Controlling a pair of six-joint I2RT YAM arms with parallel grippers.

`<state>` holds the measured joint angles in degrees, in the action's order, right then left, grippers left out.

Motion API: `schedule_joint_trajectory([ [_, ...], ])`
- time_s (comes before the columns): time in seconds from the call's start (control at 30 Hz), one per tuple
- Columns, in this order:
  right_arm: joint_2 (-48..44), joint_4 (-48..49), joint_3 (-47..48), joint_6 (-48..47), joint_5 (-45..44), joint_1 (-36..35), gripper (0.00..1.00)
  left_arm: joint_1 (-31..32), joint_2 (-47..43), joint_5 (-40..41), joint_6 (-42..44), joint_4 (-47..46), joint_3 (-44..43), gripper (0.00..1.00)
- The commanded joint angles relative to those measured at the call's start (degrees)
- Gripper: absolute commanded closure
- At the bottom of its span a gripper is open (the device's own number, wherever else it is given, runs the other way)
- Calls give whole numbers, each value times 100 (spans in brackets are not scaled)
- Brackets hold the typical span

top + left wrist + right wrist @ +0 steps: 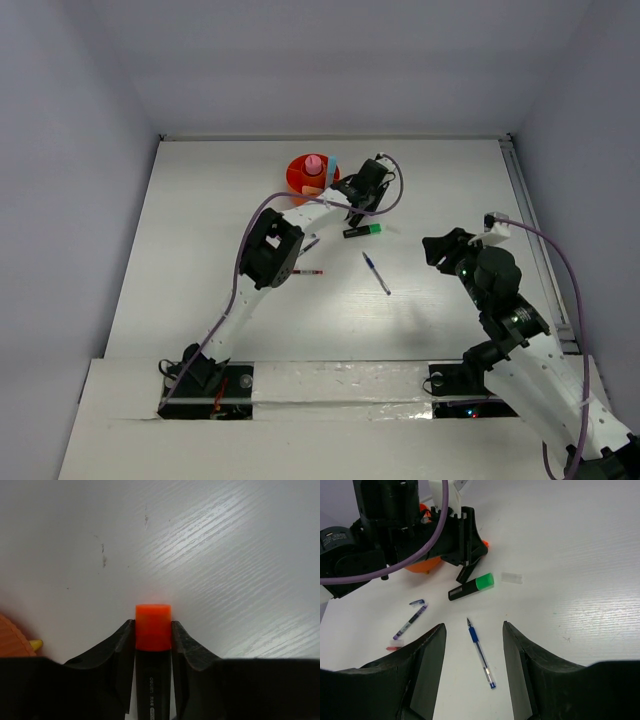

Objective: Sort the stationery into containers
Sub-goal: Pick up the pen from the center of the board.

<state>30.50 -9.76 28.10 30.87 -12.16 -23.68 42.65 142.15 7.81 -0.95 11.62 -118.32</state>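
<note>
My left gripper (pixel 153 630) is shut on a black marker with an orange cap (pixel 153 627), held just right of the orange cup (pixel 311 176). A pink bottle-like piece (pixel 315 163) stands in the cup; the cup's rim shows in the left wrist view (pixel 12 639). My right gripper (pixel 474 630) is open and empty, raised to the right of a blue pen (pixel 481 652). That pen (pixel 376 272) lies mid-table. A black marker with a green cap (pixel 362 231) lies below the left gripper, also in the right wrist view (pixel 471 587). A purple pen (pixel 410 619) and a red pen (pixel 306 271) lie left.
The left arm (pixel 270 250) stretches diagonally over the table's middle left. A small clear cap or wrapper (pixel 512 578) lies right of the green marker. Grey walls close the table on the left, back and right.
</note>
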Motion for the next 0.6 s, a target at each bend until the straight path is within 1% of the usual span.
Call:
schedule_joint_trajectory([
  [0.0, -44, 299, -59, -55, 12, 4, 45, -20, 15, -8, 69, 95, -244, 82],
  [0.07, -70, 308, -59, -55, -14, 4, 45, -20, -11, 53, 225, 78, -244, 87],
  [0.1, -71, 308, -59, -55, -14, 4, 45, -20, -12, 97, 244, 78, -244, 92],
  [0.2, -36, 387, -120, -46, -14, 4, 45, -20, -134, 168, 280, -89, -165, 100],
  [0.33, 70, 510, -199, -11, 12, 4, 45, -20, -468, 150, 280, -379, -24, 100],
  [0.57, 70, 694, -340, -11, 21, 4, 45, -20, -1398, -183, 183, -906, 28, 100],
])
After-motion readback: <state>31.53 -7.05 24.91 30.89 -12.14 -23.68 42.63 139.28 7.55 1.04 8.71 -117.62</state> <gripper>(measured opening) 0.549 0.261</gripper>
